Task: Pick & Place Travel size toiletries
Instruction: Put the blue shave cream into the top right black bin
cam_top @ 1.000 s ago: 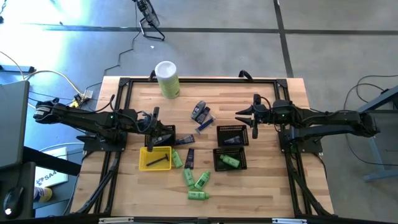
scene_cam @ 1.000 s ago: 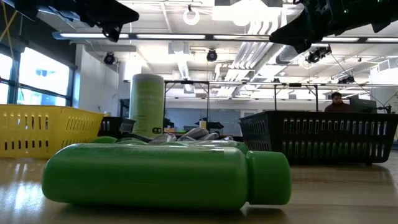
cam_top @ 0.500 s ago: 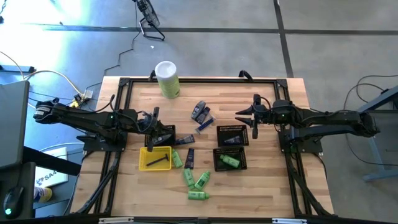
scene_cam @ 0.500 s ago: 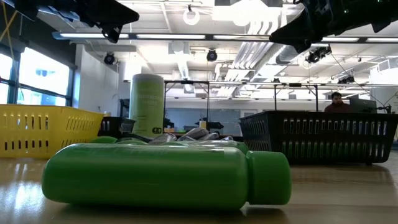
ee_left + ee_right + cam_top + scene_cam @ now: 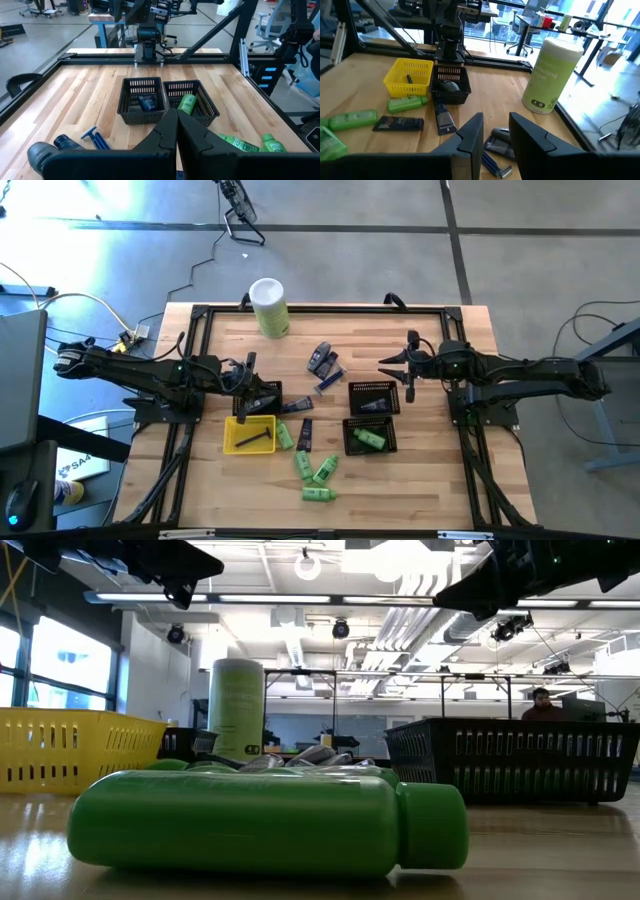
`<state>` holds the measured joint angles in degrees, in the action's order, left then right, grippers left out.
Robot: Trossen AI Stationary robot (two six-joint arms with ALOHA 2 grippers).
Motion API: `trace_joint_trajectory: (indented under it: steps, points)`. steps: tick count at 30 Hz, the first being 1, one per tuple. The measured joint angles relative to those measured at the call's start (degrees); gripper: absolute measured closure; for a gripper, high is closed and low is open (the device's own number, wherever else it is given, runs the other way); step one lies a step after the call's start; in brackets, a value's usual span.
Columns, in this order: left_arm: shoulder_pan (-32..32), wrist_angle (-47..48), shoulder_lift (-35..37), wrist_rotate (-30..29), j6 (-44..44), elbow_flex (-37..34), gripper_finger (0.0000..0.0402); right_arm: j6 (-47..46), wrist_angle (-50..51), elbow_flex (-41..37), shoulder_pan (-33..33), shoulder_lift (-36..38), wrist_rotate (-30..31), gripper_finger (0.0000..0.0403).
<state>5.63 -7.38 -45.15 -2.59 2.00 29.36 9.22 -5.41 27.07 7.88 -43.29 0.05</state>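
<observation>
Several small green bottles [image 5: 312,470] lie on their sides on the wooden table's near middle; one fills the low view [image 5: 270,822]. A dark tube [image 5: 306,435] and a bluish tube [image 5: 297,406] lie beside them. More dark packets [image 5: 320,360] lie farther back. One green bottle [image 5: 186,104] and a blue packet [image 5: 147,102] lie in the two right-hand black baskets. My left gripper [image 5: 176,131] hovers shut over the left black basket [image 5: 265,393]. My right gripper [image 5: 495,131] hovers open and empty beyond the right baskets [image 5: 372,416].
A yellow tray [image 5: 250,434] holding a black item sits at the near left. A tall pale-green canister [image 5: 270,307] with a white lid stands at the far left. A blue razor [image 5: 328,380] lies mid-table. A black frame [image 5: 200,315] rims the table. A person [image 5: 540,705] sits far behind.
</observation>
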Motion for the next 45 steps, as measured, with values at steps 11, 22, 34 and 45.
trace_joint_trajectory:
  steps: [11, 22, 34, 45]
  points:
    - [0.0, 0.0, 0.0, 0.0, 0.4, 0.0, 0.0402, -7.0, 0.0, 0.0, 0.0, 0.0, 0.0, 0.0317]
    - [0.0, -0.2, 0.0, 0.0, 0.9, 0.0, 0.0402, -6.0, 0.0, 0.0, 0.0, 0.0, 0.0, 0.0317]
    - [0.0, 2.4, 0.0, -13.7, -3.3, 0.0, 0.0402, -6.6, -0.4, 0.0, 0.0, 0.0, 0.0, 0.0317]
    - [0.0, 4.9, 0.0, -0.7, 0.0, 0.0, 0.0402, -6.5, -9.8, 0.0, 0.0, 0.0, -2.1, 0.0317]
